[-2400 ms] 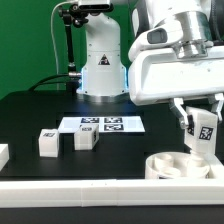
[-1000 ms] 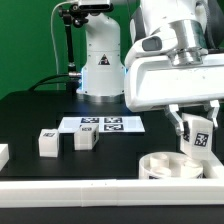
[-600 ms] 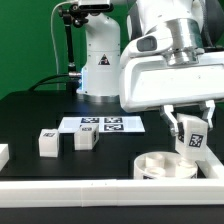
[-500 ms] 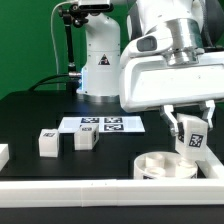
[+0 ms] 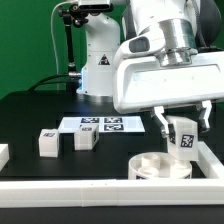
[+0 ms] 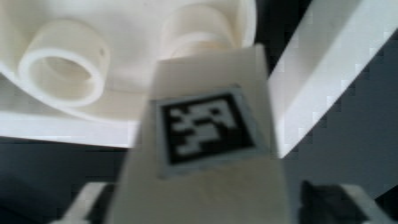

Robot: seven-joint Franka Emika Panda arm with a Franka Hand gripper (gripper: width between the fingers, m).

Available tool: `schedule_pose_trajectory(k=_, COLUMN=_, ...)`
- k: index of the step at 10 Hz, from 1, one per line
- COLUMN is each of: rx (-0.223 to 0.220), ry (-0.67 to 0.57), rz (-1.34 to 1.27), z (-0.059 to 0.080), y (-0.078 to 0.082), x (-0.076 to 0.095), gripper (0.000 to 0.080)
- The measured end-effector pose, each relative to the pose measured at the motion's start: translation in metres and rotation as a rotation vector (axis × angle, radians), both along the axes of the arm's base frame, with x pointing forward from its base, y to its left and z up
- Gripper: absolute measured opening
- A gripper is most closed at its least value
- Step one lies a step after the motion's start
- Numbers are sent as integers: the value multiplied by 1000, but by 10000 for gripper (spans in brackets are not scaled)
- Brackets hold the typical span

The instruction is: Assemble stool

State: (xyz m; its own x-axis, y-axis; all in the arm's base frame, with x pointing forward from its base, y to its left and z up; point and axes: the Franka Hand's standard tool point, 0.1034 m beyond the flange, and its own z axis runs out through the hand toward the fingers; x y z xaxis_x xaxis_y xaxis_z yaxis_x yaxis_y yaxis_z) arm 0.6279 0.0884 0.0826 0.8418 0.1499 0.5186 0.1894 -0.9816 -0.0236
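In the exterior view, the gripper (image 5: pixel 182 128) is starting to let go of a stool leg (image 5: pixel 184 141), its fingers on two opposite flat faces and the tag facing the camera. The leg hangs slightly tilted over the seat disc (image 5: pixel 150 168); whether its lower end touches the disc I cannot tell. The disc lies at about five o'clock on the black table (image 5: pixel 30 110), just beside the border rail (image 5: pixel 80 190). Well apart, toward nine o'clock from the disc, stand the outer loose leg (image 5: pixel 46 143) and the inner loose leg (image 5: pixel 86 138). The marker board (image 5: pixel 104 124) lies at about eleven o'clock.

In the wrist view, the leg fills the middle, and beyond it the seat shows a round socket (image 6: pixel 68 72).

The leg looks like hard, light, stiff plastic with smooth faces, so it could twist in the pinch. Holding it high on the flat sides leaves the insertion end free.
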Motion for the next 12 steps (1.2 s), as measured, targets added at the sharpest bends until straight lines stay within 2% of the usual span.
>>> schedule_pose_trajectory(k=1, rx=-1, ry=-1, rz=0, z=0, y=-1, x=0, gripper=507)
schedule_pose_trajectory(k=2, rx=-3, ry=-2, rz=-1, z=1, y=-2, x=1, gripper=619)
schedule_pose_trajectory(k=3, rx=-4, ry=-4, rz=-1, z=1, y=-3, x=1, gripper=641)
schedule_pose_trajectory(k=5, rx=-9, ry=-14, rz=2, z=8, y=-5, x=3, gripper=648)
schedule_pose_trajectory(k=9, rx=-38, ry=-48, rz=19, z=34, y=-17, x=13, gripper=649)
schedule_pose_trajectory(k=12, rx=-39, ry=-47, rz=19, z=34, y=-18, x=13, gripper=649)
